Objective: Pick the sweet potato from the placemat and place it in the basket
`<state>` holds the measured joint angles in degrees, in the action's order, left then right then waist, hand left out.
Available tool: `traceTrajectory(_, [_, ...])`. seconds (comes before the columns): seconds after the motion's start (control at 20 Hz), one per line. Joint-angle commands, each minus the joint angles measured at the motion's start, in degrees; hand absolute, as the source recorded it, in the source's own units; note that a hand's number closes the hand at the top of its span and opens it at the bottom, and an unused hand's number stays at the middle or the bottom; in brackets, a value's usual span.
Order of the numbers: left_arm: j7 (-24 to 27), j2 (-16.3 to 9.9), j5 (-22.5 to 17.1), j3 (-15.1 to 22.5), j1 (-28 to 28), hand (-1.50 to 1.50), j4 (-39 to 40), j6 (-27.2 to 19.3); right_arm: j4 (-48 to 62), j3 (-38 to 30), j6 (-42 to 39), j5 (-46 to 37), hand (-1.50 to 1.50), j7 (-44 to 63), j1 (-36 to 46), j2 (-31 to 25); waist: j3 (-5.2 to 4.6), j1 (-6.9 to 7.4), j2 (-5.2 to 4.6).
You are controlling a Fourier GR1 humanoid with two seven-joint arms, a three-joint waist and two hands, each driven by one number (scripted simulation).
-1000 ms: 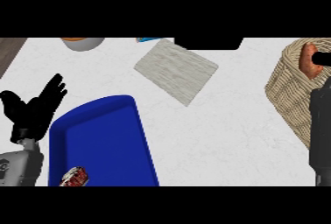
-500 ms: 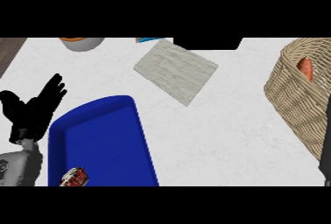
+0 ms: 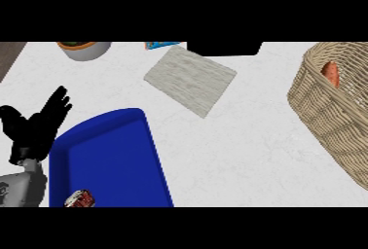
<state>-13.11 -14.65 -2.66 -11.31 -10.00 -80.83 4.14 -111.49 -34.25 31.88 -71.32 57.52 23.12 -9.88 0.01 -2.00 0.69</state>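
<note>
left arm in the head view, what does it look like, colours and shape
The robot's left hand is plain black, with slim fingers and a thumb. It joins a smooth grey forearm with a rounded casing, cut by the view's lower left edge. No cables show, but the casing has a small dark marking. The right arm is out of view.

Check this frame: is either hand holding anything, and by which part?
Nothing is held. The left hand rests open at the view's left edge, fingers up. The right hand is out of view. The sweet potato lies inside the basket.
</note>
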Motion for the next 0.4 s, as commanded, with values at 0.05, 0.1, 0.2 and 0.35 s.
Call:
traceTrajectory(0.05, [0.3, 0.5, 0.4, 0.4, 0.9, 0.0, -0.1, 0.0, -20.2, -0.5, -9.4, 9.9, -1.5, 1.8, -14.5, 4.5, -0.03, -0.54, 0.07])
traceTrajectory(0.1, [0.1, 1.1, 0.0, 0.3, 2.6, 0.0, -2.4, -0.6, -21.4, -1.7, -12.8, 14.7, -1.5, 1.6, -17.1, 3.1, 0.01, -0.91, 0.41])
traceTrajectory(0.2, [-2.8, -0.2, -0.4, -1.0, -1.9, 0.0, -0.3, -1.3, -28.2, -1.9, -13.0, 18.9, -1.5, 1.1, -23.4, 6.5, 0.03, -1.3, 0.1])
traceTrajectory(0.35, [1.0, -0.2, -0.2, -1.1, 0.2, 0.0, 1.0, -0.1, -33.6, -4.9, -14.1, 27.8, -1.5, -1.9, -32.1, 7.8, 0.05, -0.83, -0.09])
